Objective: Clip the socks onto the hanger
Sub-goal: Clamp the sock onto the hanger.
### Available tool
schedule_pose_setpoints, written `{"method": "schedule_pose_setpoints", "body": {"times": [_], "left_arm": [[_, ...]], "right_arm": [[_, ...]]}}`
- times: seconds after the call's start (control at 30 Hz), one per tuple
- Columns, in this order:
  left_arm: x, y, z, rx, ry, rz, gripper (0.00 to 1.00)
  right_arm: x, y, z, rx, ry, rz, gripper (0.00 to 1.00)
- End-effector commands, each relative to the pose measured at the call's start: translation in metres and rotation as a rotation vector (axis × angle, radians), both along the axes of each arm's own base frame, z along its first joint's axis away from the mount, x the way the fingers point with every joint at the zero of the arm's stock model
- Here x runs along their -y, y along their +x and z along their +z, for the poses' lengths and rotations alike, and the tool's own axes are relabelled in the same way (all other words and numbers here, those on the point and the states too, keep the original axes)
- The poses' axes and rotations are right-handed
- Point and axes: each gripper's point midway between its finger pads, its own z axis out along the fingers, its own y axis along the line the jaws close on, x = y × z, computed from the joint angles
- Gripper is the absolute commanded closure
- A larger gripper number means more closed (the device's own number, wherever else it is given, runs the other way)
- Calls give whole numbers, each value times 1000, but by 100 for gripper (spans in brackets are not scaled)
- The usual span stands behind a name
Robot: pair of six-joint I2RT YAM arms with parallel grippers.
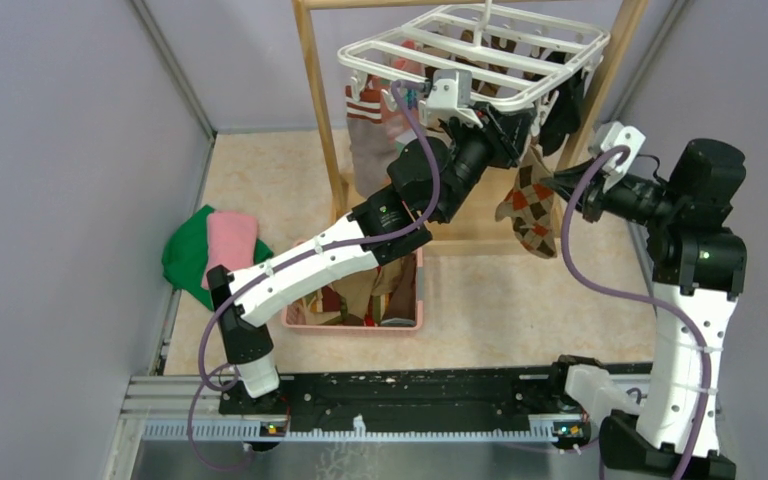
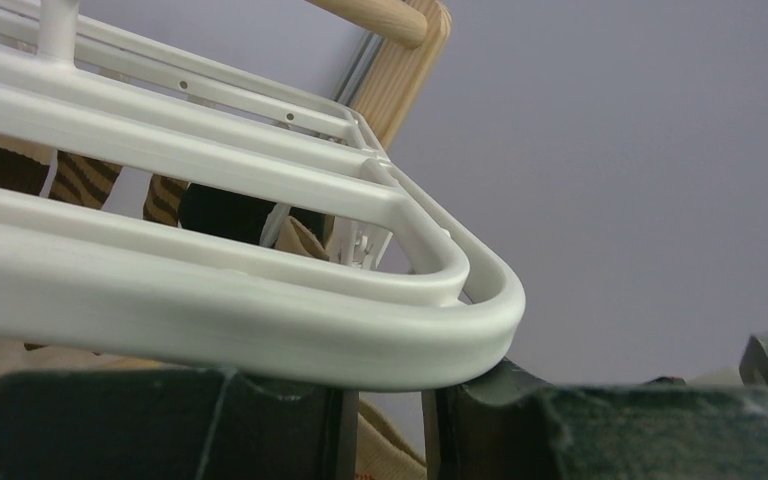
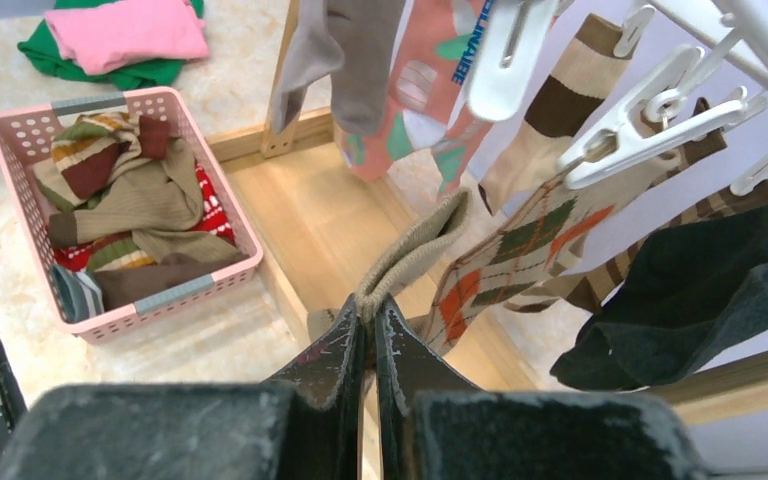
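The white grid hanger (image 1: 475, 55) hangs from the wooden stand, with several socks clipped beneath it. My right gripper (image 3: 370, 305) is shut on the beige ribbed cuff of the argyle sock (image 3: 520, 250). The rest of that sock runs up to a white clip (image 3: 640, 145). In the top view this gripper (image 1: 552, 187) sits right of the dangling argyle sock (image 1: 530, 210). My left gripper (image 1: 508, 128) is raised under the hanger's near right corner. In the left wrist view the hanger rim (image 2: 260, 320) crosses its fingers (image 2: 160, 420) and hides the tips. The jaws stand a narrow gap apart.
A pink basket (image 1: 355, 322) with more socks sits on the floor under my left arm, seen too in the right wrist view (image 3: 20, 125). Folded green and pink cloths (image 1: 210, 250) lie at the left. Wooden stand posts (image 1: 320, 120) flank the hanger. A black sock (image 3: 700, 290) hangs at the right.
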Motion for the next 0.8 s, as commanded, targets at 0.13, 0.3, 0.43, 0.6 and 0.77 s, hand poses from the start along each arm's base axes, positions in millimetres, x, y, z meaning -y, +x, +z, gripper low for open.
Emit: {"method": "schedule_pose_setpoints", "body": {"times": [0.13, 0.3, 0.43, 0.6, 0.77], "left_arm": [[-22, 9, 12, -17, -44, 45, 100], [-26, 10, 13, -16, -46, 56, 100], [-24, 10, 13, -14, -48, 56, 100], [-20, 11, 12, -16, -47, 47, 100], [-19, 11, 12, -16, -48, 44, 100]], "right_arm": [[-11, -18, 57, 227, 107, -1, 100], [-5, -6, 57, 230, 126, -52, 100], [-2, 0, 48, 228, 92, -84, 100], [1, 5, 40, 227, 68, -103, 100], [-3, 8, 29, 214, 44, -100, 100]]}}
